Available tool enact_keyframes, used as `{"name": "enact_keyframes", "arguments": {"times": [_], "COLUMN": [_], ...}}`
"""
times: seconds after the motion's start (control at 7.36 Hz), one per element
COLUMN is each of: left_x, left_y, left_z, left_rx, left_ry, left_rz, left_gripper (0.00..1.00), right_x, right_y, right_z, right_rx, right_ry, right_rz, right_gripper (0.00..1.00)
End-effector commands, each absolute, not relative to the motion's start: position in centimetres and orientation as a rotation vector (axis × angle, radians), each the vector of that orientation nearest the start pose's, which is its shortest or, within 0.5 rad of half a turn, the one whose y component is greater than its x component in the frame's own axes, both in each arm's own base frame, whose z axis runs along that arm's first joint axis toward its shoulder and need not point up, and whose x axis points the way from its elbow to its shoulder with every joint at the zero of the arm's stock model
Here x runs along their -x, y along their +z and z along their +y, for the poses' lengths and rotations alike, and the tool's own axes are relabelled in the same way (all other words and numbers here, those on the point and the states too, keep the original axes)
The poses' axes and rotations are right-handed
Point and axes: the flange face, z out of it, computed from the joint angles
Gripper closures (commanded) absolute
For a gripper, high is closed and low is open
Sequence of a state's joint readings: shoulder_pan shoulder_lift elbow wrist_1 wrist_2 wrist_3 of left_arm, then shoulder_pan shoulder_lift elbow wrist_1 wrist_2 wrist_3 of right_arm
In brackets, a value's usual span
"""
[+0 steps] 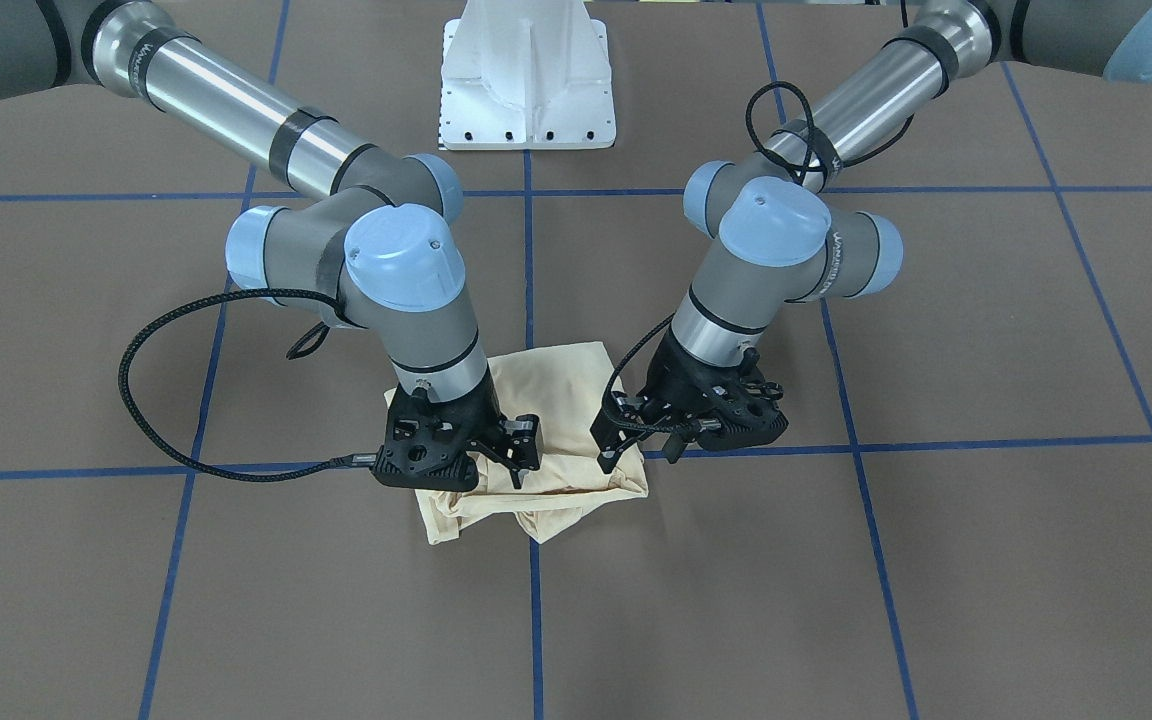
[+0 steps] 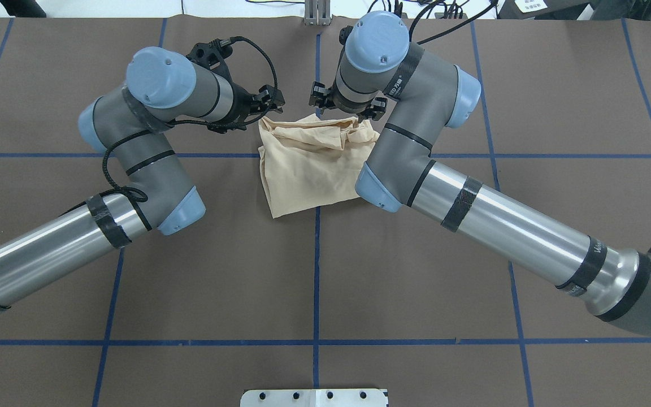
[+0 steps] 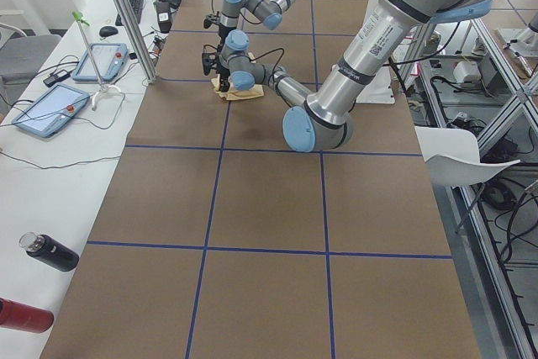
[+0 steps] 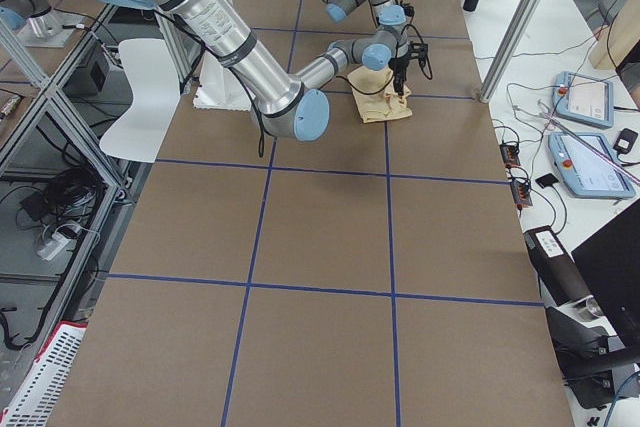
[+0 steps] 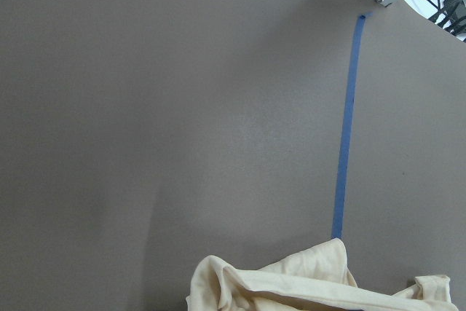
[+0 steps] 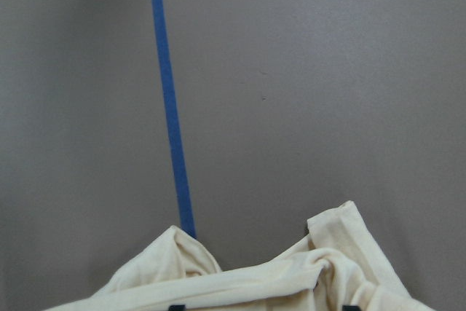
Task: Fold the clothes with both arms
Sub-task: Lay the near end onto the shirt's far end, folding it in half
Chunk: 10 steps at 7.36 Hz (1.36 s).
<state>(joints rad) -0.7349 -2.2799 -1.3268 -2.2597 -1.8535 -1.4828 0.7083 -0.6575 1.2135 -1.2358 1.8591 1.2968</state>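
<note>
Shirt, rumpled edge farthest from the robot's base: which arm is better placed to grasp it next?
Probably the right arm: the right tool hangs directly above the shirt at that edge, whereas the left tool is only beside its corner.

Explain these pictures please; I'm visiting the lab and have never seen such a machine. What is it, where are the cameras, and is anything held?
These are two jointed robot arms, the left arm and the right arm, at a brown table marked with blue tape. Two pictures look down: one from behind the robot, one facing it. Two look along the table from its ends; two come from wrist cameras. A cream shirt, partly folded, lies in the middle. The left end effector and the right end effector hang at its far edge. Both look open, so nothing seems held.
</note>
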Motion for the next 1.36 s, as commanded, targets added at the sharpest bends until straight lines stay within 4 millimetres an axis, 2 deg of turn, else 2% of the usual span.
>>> {"name": "enact_keyframes", "arguments": {"times": [0.0, 0.27, 0.41, 0.81, 1.09, 1.22], "left_x": [-44.5, -43.1, -42.8, -42.6, -42.7, -42.7], "left_y": [28.4, 30.0, 30.2, 30.3, 30.1, 30.1], "left_z": [-57.3, -57.3, -57.0, -57.0, -56.9, -56.9], "left_rx": [-0.262, -0.272, -0.273, -0.271, -0.272, -0.271], "left_ry": [-0.358, -0.356, -0.356, -0.361, -0.359, -0.358], "left_rz": [1.148, 1.13, 1.131, 1.126, 1.128, 1.129], "left_gripper": [0.0, 0.0, 0.01, 0.01, 0.01, 0.0], "right_x": [55.1, 59.5, 60.8, 61.4, 63.5, 64.1], "right_y": [18.7, 19.7, 20.3, 22.1, 20.3, 21.0], "right_z": [-58.2, -54.3, -53.5, -55.3, -57.6, -58.6], "right_rx": [-0.16, -0.169, -0.199, -0.256, -0.281, -0.313], "right_ry": [0.23, 0.132, 0.082, 0.036, 0.057, 0.065], "right_rz": [-0.917, -0.872, -0.834, -0.761, -0.723, -0.743], "right_gripper": [0.0, 0.0, 0.0, 0.0, 0.0, 0.01]}}
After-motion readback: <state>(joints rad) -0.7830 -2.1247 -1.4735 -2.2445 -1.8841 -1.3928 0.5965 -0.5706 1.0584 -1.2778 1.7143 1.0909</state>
